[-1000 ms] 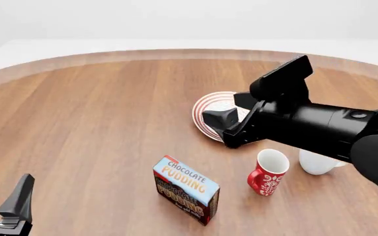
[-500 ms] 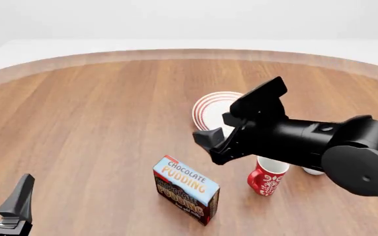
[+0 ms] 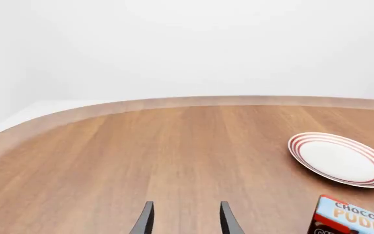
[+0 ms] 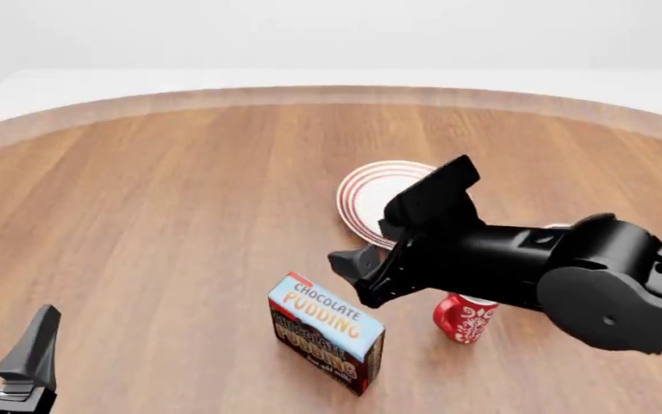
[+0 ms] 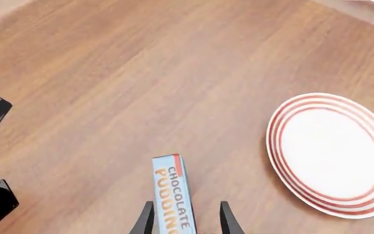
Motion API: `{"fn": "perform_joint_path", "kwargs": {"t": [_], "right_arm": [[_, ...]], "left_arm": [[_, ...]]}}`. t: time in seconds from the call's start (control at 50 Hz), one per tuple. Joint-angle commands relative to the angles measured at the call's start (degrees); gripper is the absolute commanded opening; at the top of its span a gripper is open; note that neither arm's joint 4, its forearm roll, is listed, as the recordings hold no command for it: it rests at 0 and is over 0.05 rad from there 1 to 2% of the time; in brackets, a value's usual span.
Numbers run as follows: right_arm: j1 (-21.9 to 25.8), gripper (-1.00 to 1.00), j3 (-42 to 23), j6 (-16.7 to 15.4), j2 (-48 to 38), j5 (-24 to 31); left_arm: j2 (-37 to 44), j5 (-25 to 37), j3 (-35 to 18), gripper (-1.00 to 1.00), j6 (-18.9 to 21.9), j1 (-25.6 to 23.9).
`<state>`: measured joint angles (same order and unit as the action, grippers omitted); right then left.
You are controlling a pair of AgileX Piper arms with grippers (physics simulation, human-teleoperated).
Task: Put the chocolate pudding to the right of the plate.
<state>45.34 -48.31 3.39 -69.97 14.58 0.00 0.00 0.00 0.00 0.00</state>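
Altogether the wooden desk (image 4: 170,216) carries one chocolate pudding box (image 4: 325,333), one plate (image 4: 375,200) and one red patterned mug (image 4: 462,316); a sliver of something white shows behind the right arm, too hidden to name. The pudding box stands on a long edge near the front of the desk, its light blue face tilted up, well clear of the plate, which lies farther back and a little to the right. The mug stands just right of the box, partly covered by the right arm.

Two arms are in view. The right pincer (image 4: 358,269) hangs above the desk between the plate and the box, just over the box's back upper edge; in the right wrist view its two fingers (image 5: 144,220) stand apart on either side of the box top, spread wide and holding nothing. The left pincer (image 4: 9,358) sits at the near left corner, far from everything, its fingers likewise parted and empty.
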Motion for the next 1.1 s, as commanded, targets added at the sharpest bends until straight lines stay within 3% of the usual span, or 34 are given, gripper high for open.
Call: {"fn": "perform_joint_path", "kwargs": {"t": [0.02, 0.24, 0.5, 0.52, 0.6, 1.1], "right_arm": [[0.9, 1.0, -1.9, -0.7, -2.8, 1.9], [1.5, 1.0, -5.8, -2.1, -4.3, 6.3], [3.2, 1.0, -7.3, -1.8, -6.7, 8.6], [4.6, 1.0, -8.0, -1.9, -8.0, 11.7], [4.9, 1.0, -8.3, -2.1, -7.9, 12.6], [4.9, 1.0, -7.4, -1.2, -7.8, 13.9]], "left_arm": [[0.0, 0.0, 0.0, 1.0, 0.0, 0.0], [0.0, 0.0, 0.0, 1.0, 0.0, 0.0], [0.0, 0.0, 0.0, 1.0, 0.0, 0.0], [0.0, 0.0, 0.0, 1.0, 0.0, 0.0], [0.0, 0.0, 0.0, 1.0, 0.0, 0.0], [0.0, 0.0, 0.0, 1.0, 0.0, 0.0]]}}
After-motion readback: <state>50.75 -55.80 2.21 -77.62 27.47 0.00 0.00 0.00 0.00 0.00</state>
